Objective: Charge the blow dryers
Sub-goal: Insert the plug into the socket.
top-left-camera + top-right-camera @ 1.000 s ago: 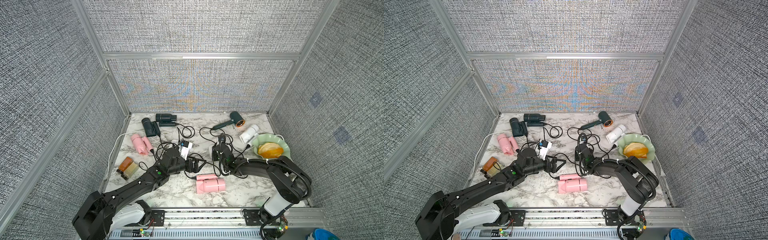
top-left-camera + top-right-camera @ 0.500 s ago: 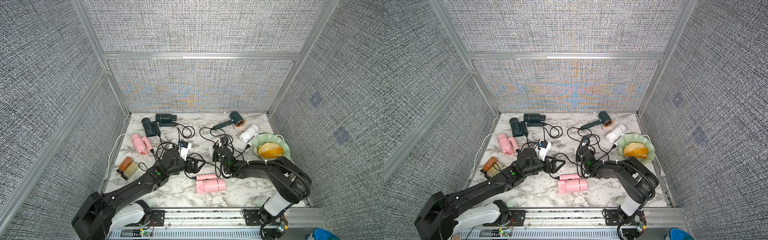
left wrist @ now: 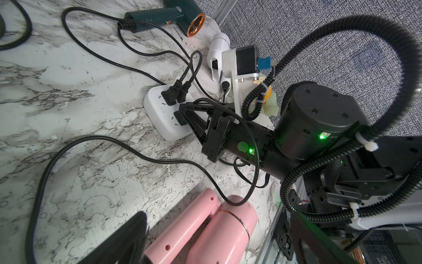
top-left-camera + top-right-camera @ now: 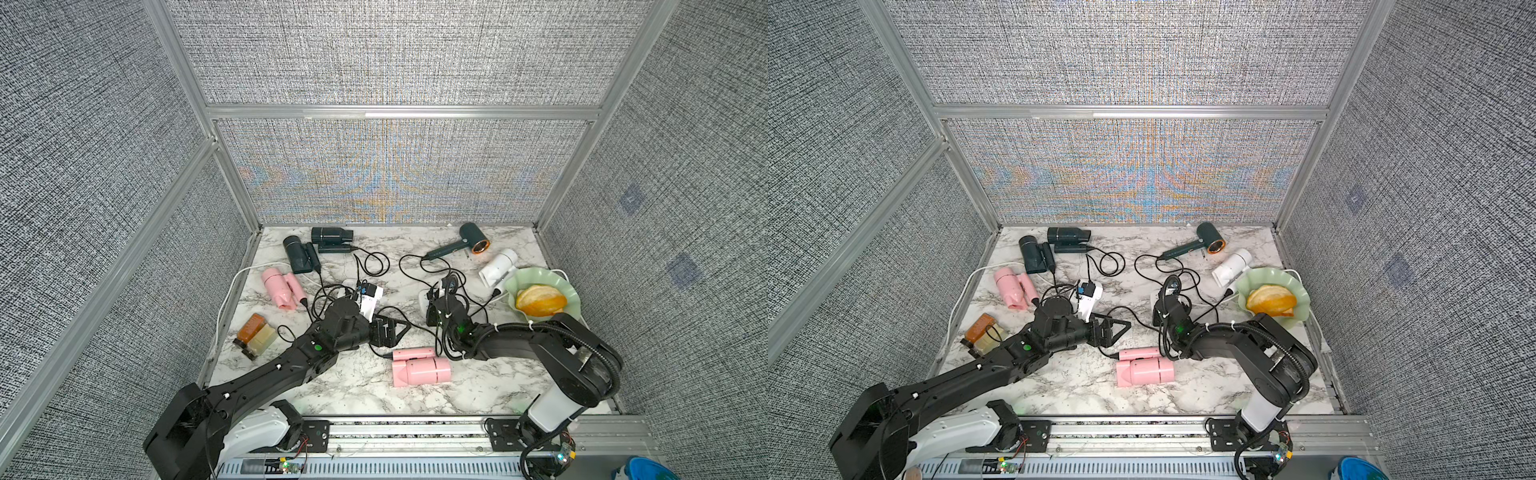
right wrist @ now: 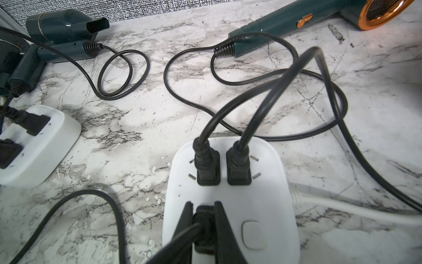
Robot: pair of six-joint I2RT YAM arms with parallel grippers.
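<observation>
Blow dryers (image 4: 330, 236), six in all, lie flat across the grey-veined marble worktop (image 4: 490, 386) with their black cords trailing between them. The pink plastic blow dryer (image 4: 422, 370) nearest the front rail seems to own the cord in hand. Right fingers (image 5: 182, 226) are clamped on a black plug (image 5: 203, 225) at the near socket of a white square power strip (image 5: 262, 198), just beside two plugs already seated there. I cannot tell whether its prongs are fully home. Left fingers (image 3: 130, 235) stand wide apart and empty, low over the worktop beside that pink dryer.

To finish well, push straight along the prongs rather than at a tilt, since the light strip may slide or tip. The idle left arm could brace it. Part the fingers before lifting away, and keep clear of the neighbouring cords.
</observation>
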